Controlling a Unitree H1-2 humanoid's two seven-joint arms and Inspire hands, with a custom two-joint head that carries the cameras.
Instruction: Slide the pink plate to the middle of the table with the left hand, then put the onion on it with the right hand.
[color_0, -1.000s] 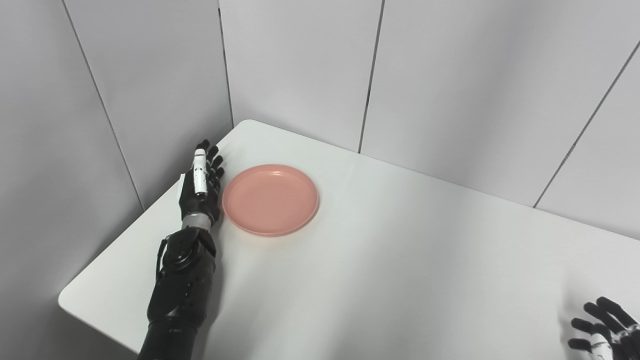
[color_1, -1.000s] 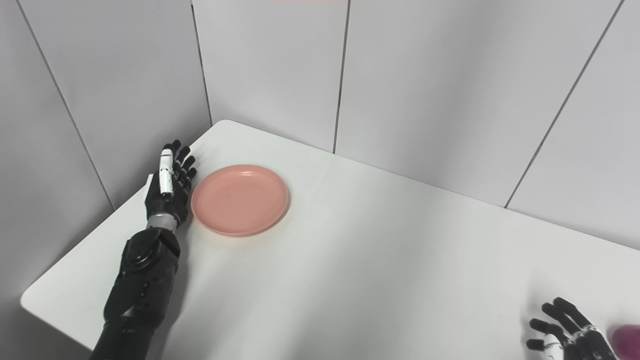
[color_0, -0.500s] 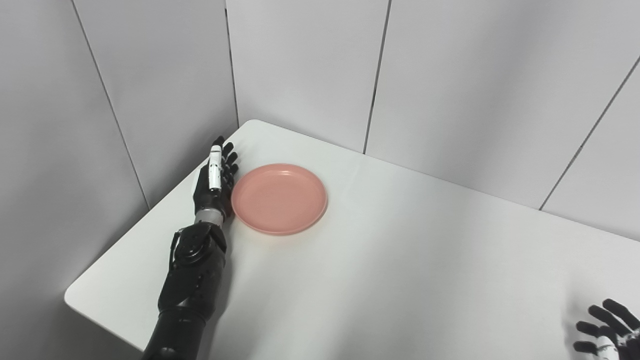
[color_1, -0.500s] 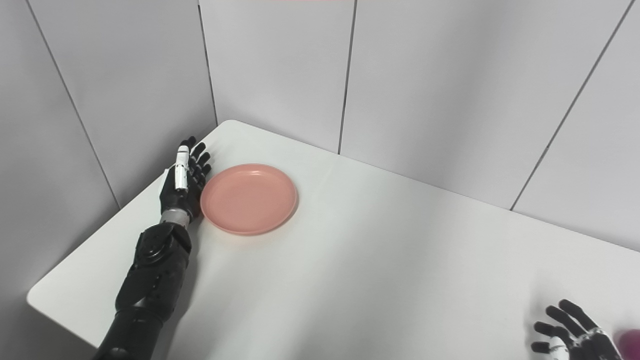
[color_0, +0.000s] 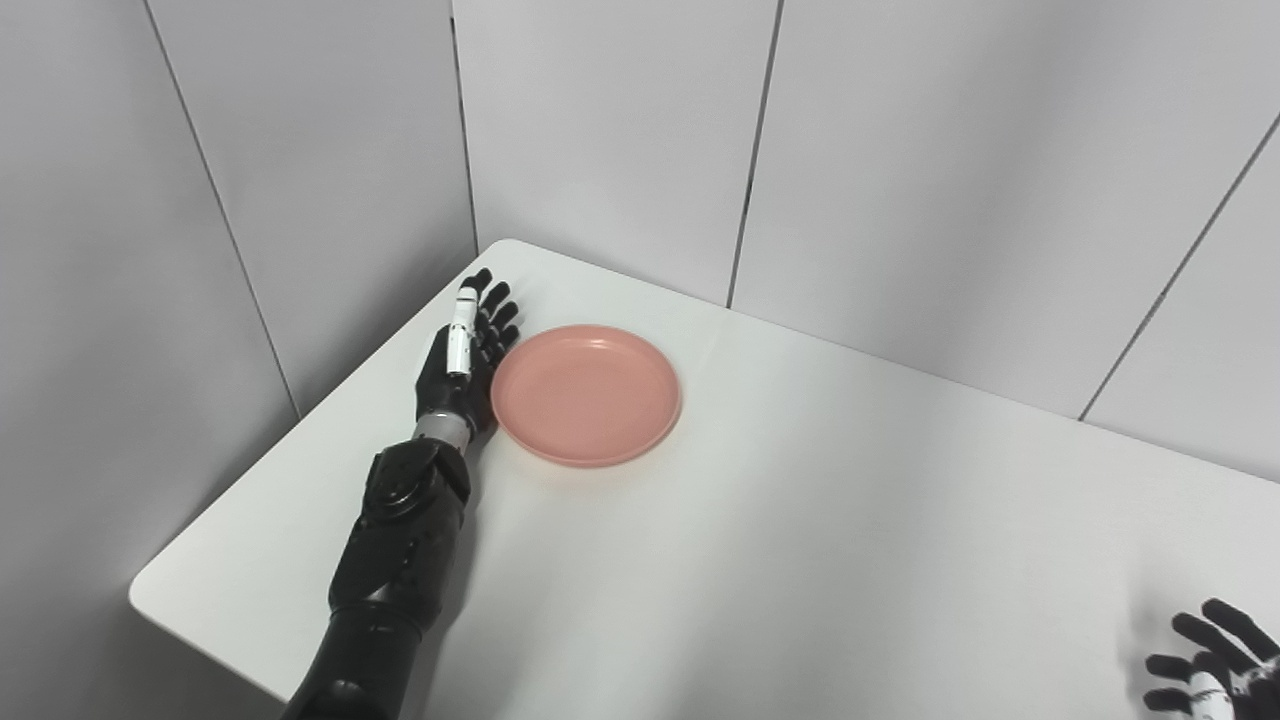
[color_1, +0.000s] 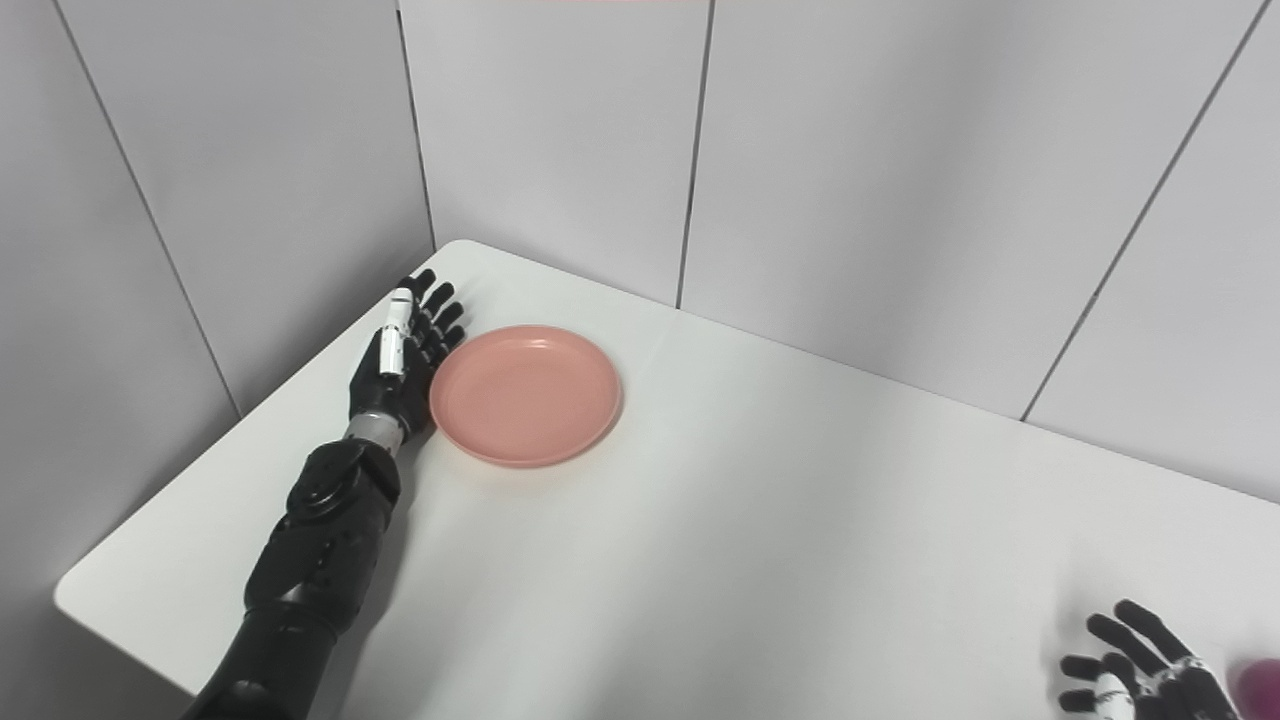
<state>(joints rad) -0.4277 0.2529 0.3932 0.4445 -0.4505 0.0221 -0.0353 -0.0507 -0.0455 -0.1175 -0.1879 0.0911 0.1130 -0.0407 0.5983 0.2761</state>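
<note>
Pink plate (color_0: 586, 394) sits flat on the white table (color_0: 800, 520), in the far left part of it, near the corner where the grey wall panels (color_0: 600, 130) meet, well off the table's middle. Left hand (color_0: 462, 366) lies along the plate's left rim, edge-on, fingers (color_0: 495, 310) straight and spread a bit, pointing away toward the back corner; palm side is against the rim, touching or just about touching, can't tell for sure. It grips nothing, fingers are loose and extended. White segment on one finger shows on top. Black left forearm (color_0: 400, 560) runs from the bottom edge up along the left side of the table. Right hand (color_1: 1140, 675) is at the bottom right corner, partly cut off by the frame, fingers splayed apart and holding nothing, low over or on the table, well apart from the plate. In the right eye view a small purple-pink object (color_1: 1258, 678) shows just right of the right hand at the frame edge, blurred and mostly cut off, probably the onion but can't confirm; looks not to touch the hand. Plate is bare inside
</note>
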